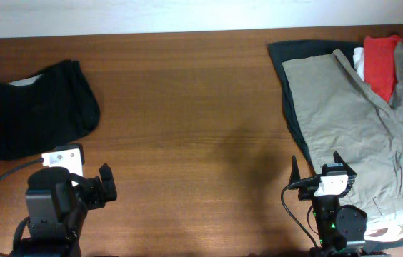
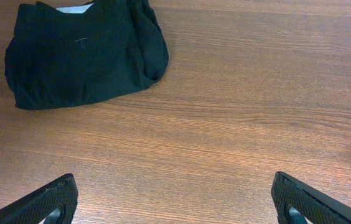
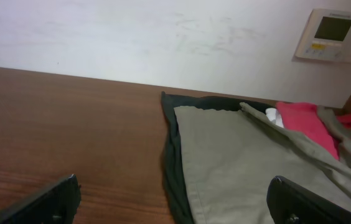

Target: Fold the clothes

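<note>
Black shorts [image 1: 41, 107]: overhead view puts them at the far-left end of the bench [image 1: 187, 107], lying flat in a rough rectangle. Long axis roughly left to right, pale waistband lining showing at the far edge. The left arm [image 1: 48, 203] sits just in front of the shorts, not touching it. The right arm [image 1: 337, 221] is well apart, at the other end beside a pile of khaki shorts [image 1: 351, 121] and a red garment [image 1: 380, 61]. Judgement: any grasp on the black shorts falls to the left arm.

Left wrist view: left fingers [image 2: 172, 180] spread wide, nothing between them, bare wood below. Shorts lie ahead and to the left of the fingers, so the reach needs a forward and leftward move.

Right wrist view: right fingers [image 3: 172, 186] also spread, holding nothing. Only the khaki pile is ahead and to the right. Black shorts out of view.
</note>
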You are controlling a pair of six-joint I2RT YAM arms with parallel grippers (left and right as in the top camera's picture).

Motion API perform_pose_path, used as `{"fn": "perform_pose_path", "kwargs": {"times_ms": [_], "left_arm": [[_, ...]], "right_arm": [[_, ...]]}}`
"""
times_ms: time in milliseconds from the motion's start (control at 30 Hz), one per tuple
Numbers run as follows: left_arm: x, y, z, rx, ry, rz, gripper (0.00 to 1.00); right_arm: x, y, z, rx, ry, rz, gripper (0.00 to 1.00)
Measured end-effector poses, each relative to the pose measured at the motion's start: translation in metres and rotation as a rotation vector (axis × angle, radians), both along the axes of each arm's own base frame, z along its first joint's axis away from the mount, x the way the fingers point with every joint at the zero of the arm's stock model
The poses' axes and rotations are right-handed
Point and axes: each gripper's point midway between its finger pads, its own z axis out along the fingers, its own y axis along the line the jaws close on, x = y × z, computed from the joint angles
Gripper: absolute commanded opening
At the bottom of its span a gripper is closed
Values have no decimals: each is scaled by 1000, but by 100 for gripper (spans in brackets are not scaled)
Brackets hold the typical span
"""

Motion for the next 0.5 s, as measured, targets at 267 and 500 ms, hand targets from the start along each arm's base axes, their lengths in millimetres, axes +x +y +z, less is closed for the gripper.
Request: {"fn": "perform_pose_path", "kwargs": {"times_ms": [267,500], "left_arm": [[-13,-12,0,-1,-45,-61,99],[25,-28,-47,-50,-589,-125,99]], "right_arm": [[0,0,0,-1,0,0,99],[0,0,1,-1,-5,-2,99]]}}
